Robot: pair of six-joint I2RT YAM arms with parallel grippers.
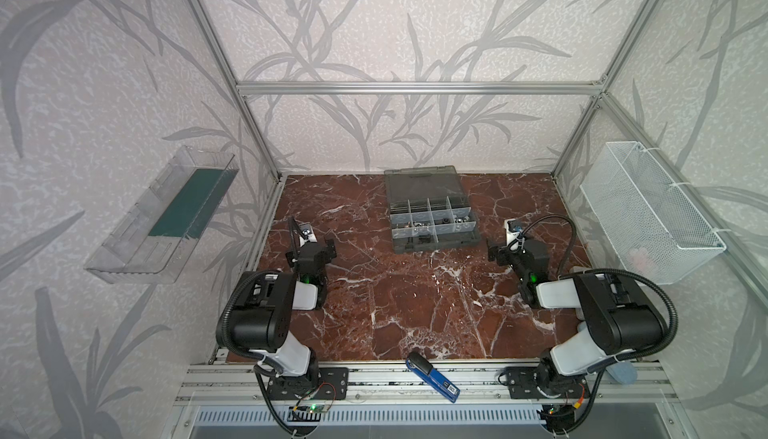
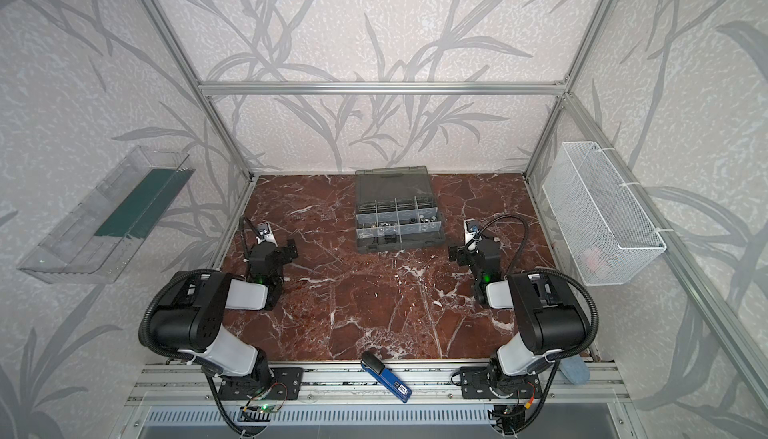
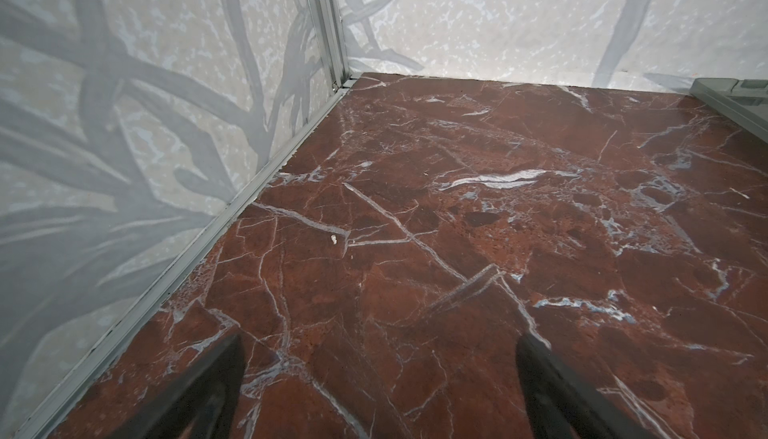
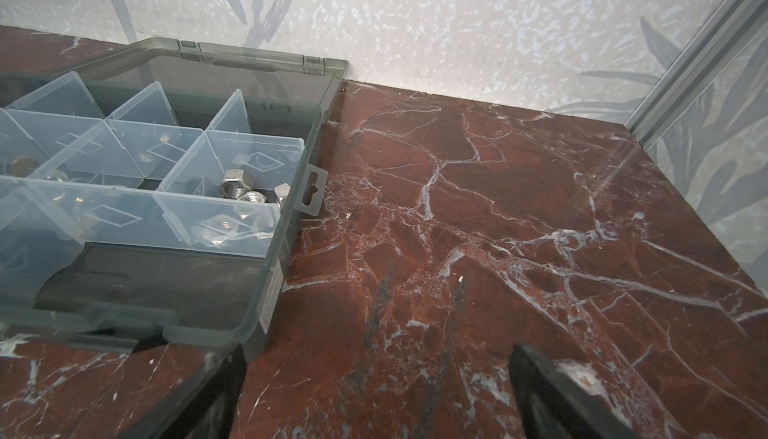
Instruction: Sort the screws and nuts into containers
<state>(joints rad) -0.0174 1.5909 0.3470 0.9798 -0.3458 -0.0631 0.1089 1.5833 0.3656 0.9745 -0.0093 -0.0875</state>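
Judging by the table bare of loose parts, treat sorting as apparently complete: locate nuts inside the containers at the middle of the far edge, regard screws as too small to confirm there, and note left pincer and right pincer spread wide, empty.

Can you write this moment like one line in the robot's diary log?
left gripper: open, empty | right gripper: open, empty, near organiser case | lid: open | nuts: some in cells
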